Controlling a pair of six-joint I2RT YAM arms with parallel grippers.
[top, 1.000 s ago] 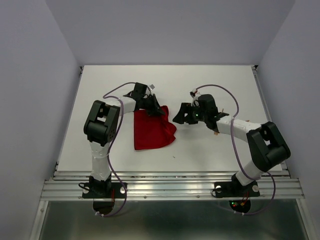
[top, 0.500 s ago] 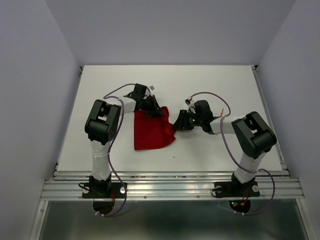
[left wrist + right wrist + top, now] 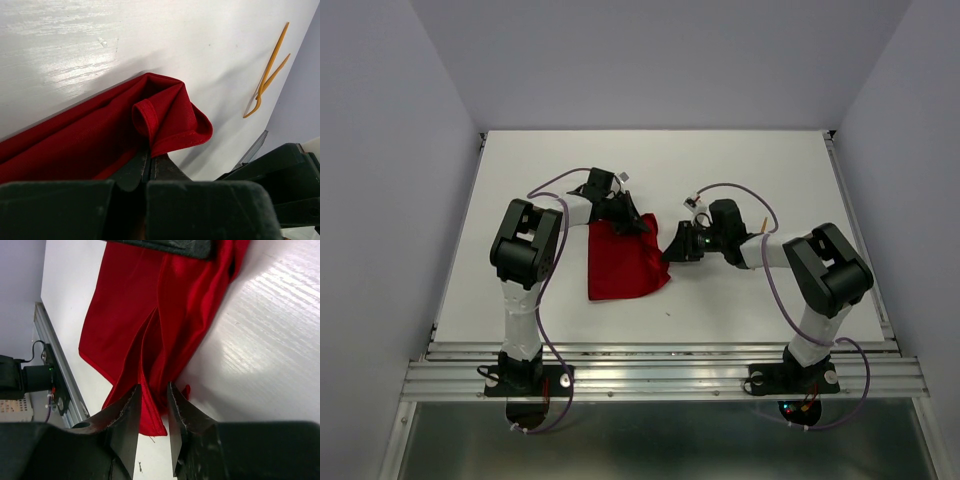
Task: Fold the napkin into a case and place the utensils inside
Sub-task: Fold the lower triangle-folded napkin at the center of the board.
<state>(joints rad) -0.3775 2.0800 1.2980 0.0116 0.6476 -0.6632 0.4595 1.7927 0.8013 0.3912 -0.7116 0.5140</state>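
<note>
Left gripper (image 3: 150, 161) pinches the napkin (image 3: 170, 120) by its corner; right gripper (image 3: 152, 399) (jaws narrowly parted) straddles an edge fold.

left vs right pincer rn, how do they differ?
Left pincer is shut, pinching a corner of the napkin; right pincer has its jaws apart, straddling a fold. Left sits at the napkin's far corner; right at its right edge. Both are at the same napkin.
</note>
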